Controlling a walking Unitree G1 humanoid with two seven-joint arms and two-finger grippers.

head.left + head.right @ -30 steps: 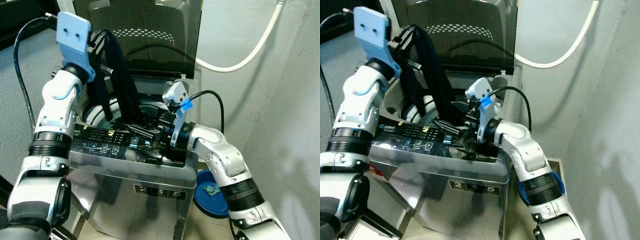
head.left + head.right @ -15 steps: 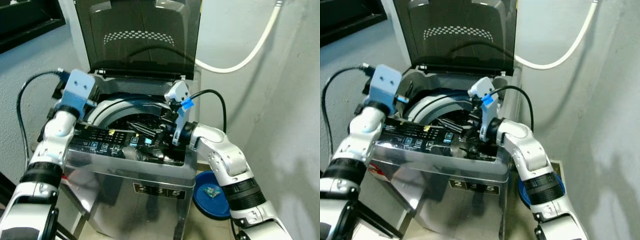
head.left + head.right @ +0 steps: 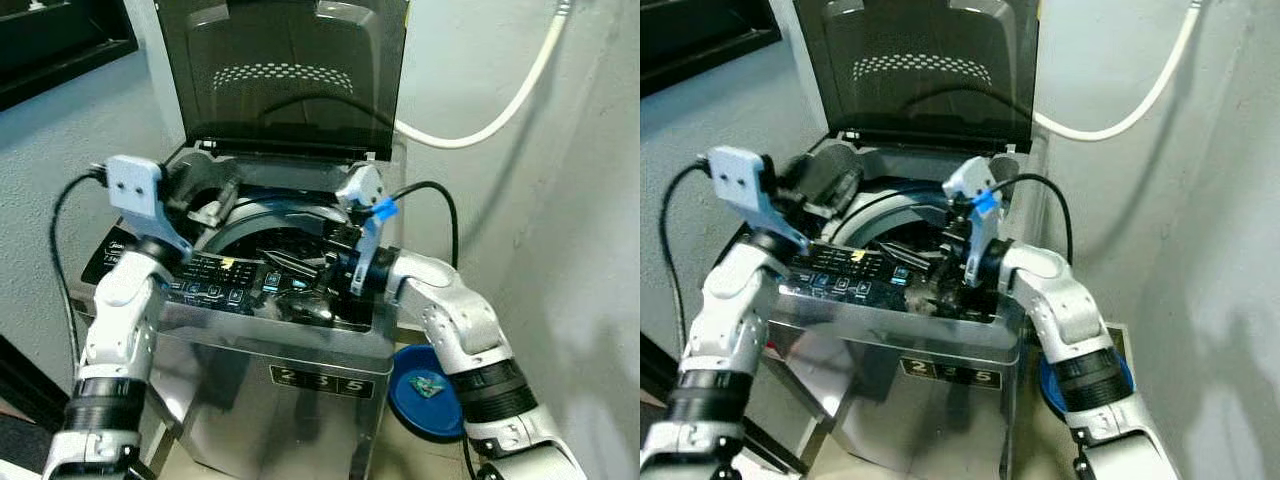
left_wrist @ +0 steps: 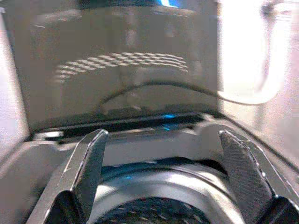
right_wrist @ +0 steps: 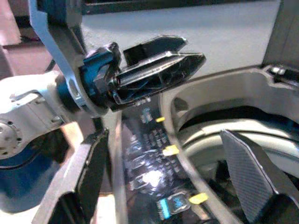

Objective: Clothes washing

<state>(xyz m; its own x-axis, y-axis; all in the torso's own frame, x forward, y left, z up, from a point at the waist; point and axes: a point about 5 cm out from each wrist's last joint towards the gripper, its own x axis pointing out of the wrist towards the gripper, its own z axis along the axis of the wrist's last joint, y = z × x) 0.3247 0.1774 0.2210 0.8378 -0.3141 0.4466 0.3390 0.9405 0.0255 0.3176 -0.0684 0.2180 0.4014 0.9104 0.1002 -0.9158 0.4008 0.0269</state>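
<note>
The washing machine [image 3: 290, 330] stands lid up – the left gripper [image 3: 205, 195] hovers over its left rim, fingers apart; the right gripper [image 3: 300, 280], fingers spread, sits at the control panel [image 3: 225, 280]

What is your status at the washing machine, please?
Left pincer open, empty, at tub's left rim. Right pincer open over control panel. Washing machine lid up. Nothing blocking.

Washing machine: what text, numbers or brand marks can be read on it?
"235": large digits on the washing machine front, in both eye views.
Control panel button labels and icons: too small to read.
Printing at the panel's left end: blurred, unreadable.
</note>
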